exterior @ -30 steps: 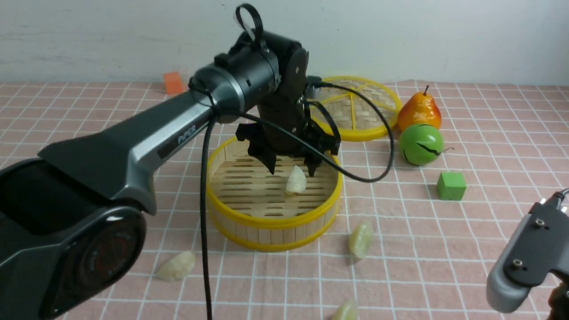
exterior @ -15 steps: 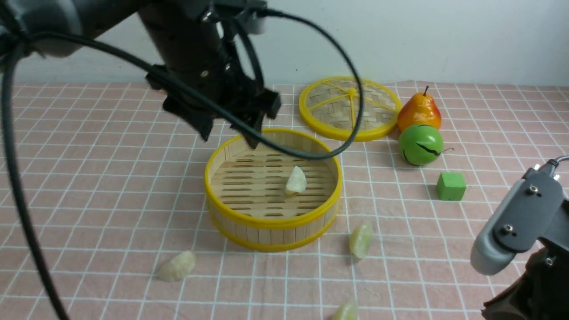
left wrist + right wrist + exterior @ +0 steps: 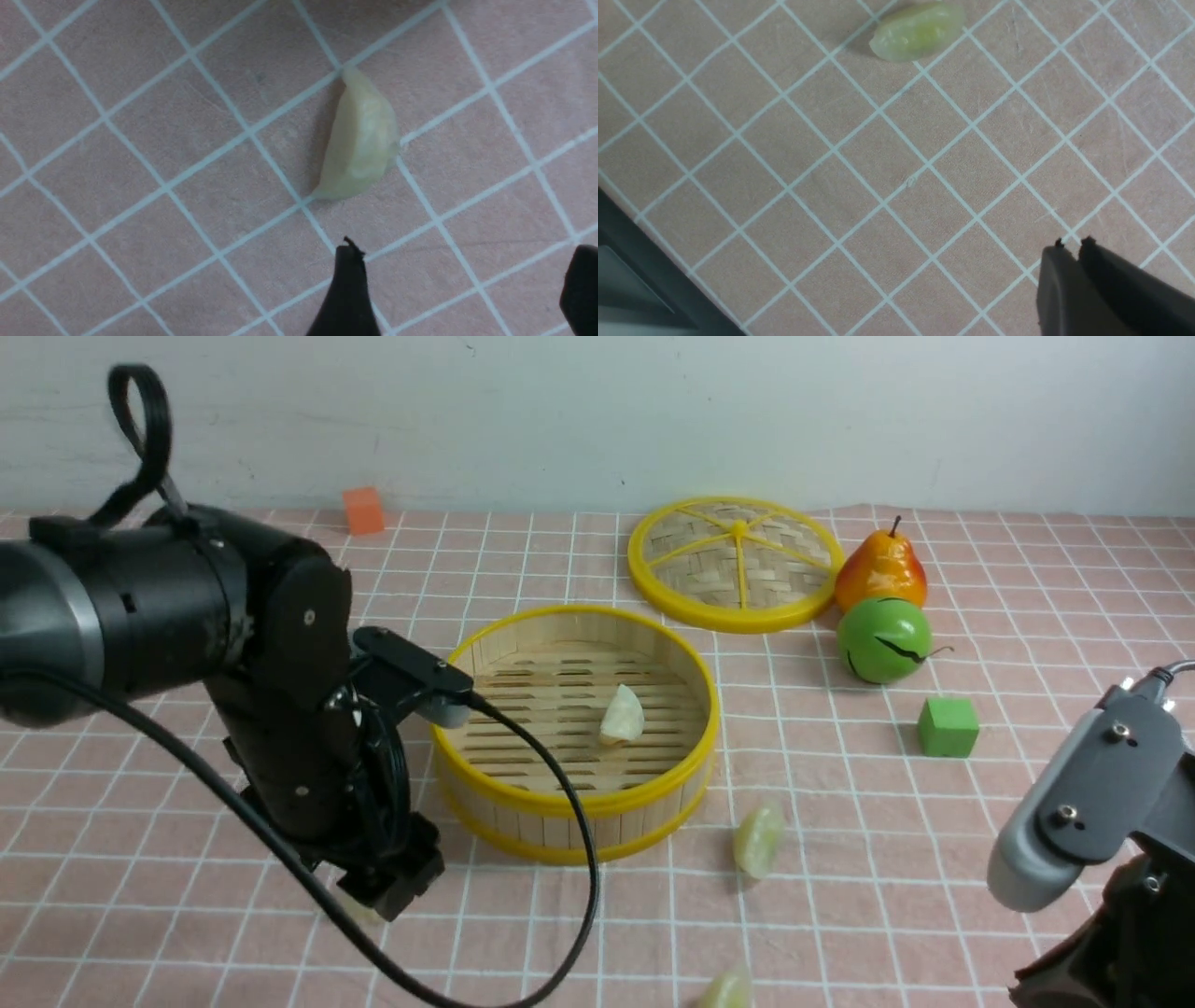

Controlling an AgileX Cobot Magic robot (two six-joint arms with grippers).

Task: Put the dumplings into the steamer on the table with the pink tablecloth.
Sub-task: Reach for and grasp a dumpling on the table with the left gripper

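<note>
My left gripper hangs spread wide over the pink tablecloth, a dumpling lying just ahead of its fingertips rather than between them, so closing here would grip only air. The arm's cable drapes across the steamer beside it and could snag the rim on lifting. My right gripper, pressed together and empty, sits well short of another dumpling.
</note>
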